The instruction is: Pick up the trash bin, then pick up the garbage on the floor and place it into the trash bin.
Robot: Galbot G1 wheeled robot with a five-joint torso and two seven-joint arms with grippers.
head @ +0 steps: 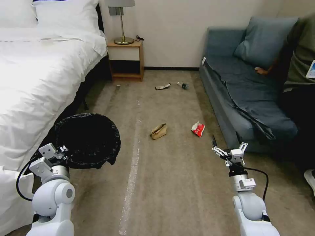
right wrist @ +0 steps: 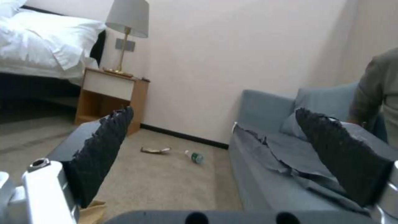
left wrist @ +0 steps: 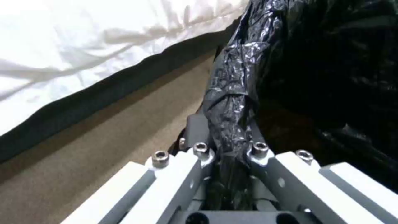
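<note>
While our left gripper (left wrist: 230, 149) clamps the black-lined rim of the trash bin (head: 87, 141), held off the floor at eight o'clock, our right gripper (head: 226, 151) hangs at four o'clock, jaws apart. The red-and-white wrapper (head: 198, 128) and paper bag (head: 158, 131) lie nearest; we judge a low, square approach best.

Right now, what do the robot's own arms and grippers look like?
Both arms are glossy white with rounded joints and grey discs. A black cable loops beside each wrist. The left gripper and right gripper have white slotted linkages with silver bolts; the right gripper's finger pads are black, textured and frayed.
</note>
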